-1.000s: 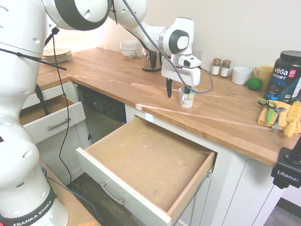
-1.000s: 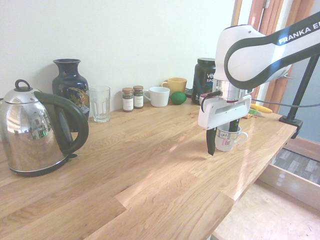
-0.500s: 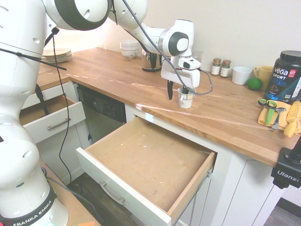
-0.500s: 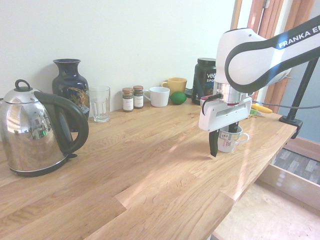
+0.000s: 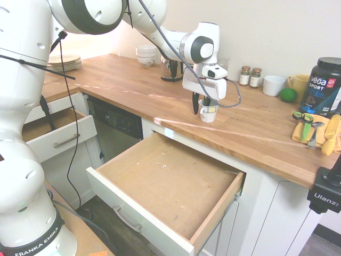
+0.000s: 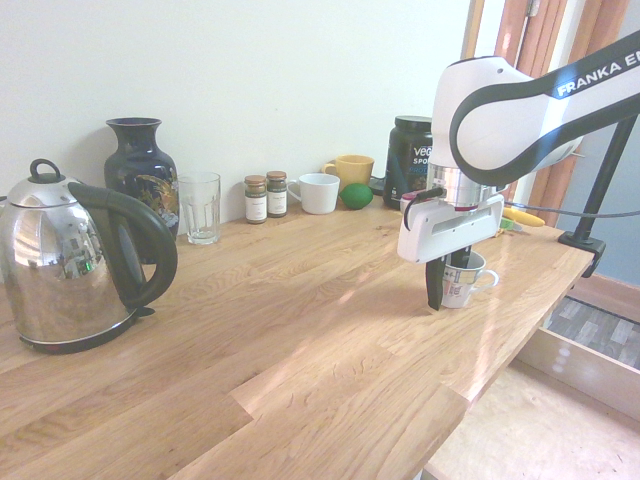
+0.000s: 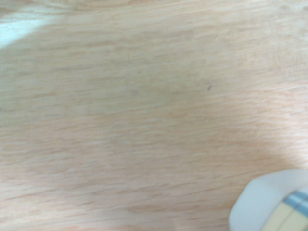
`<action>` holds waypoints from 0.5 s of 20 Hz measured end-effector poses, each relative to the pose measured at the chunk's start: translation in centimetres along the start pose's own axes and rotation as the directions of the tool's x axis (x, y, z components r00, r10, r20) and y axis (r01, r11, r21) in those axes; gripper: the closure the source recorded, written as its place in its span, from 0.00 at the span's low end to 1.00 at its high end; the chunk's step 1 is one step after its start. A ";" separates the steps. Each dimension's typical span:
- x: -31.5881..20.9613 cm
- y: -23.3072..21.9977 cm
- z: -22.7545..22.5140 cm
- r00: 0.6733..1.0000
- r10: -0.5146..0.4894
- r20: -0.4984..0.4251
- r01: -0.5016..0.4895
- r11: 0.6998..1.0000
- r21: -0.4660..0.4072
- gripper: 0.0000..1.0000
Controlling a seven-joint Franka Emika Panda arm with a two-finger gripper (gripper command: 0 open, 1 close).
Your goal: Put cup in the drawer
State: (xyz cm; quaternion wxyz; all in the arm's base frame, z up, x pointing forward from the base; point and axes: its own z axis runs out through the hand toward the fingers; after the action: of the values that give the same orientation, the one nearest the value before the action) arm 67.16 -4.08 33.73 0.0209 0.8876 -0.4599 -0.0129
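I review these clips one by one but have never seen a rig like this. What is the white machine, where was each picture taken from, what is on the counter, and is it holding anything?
The white machine is a robot arm; at its end are two dark fingers, the gripper. Two pictures come from cameras on opposite sides of the kitchen counter; the third, blurry one is from a camera on the arm's wrist, looking down at the wood.

The gripper points down over a small white cup that stands on the counter. One finger is outside the cup wall and one inside, still apart and closing; they do not grip it yet.

Below the counter edge a wide drawer stands pulled out, with nothing in it.

Also on the counter: a kettle, a dark vase, a drinking glass, two spice jars, a white mug, a yellow mug and a black tub.
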 end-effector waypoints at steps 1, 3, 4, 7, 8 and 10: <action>0.0 0.0 0.0 1.000 0.000 0.000 0.000 1.000 0.000 1.00; 0.0 0.0 0.0 1.000 0.000 0.000 0.000 1.000 0.000 1.00; 0.0 0.0 0.0 1.000 0.000 0.000 0.000 1.000 0.000 1.00; -0.1 -0.1 -0.3 1.000 -0.001 -0.004 0.001 1.000 0.005 1.00; -0.1 -0.1 -0.4 1.000 -0.002 -0.004 0.002 1.000 0.006 1.00; -0.1 -0.1 -0.4 1.000 -0.002 -0.005 0.002 1.000 0.007 1.00</action>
State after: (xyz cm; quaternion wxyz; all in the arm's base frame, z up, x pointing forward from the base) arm 67.18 -3.95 34.16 0.0191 0.8881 -0.4591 -0.0092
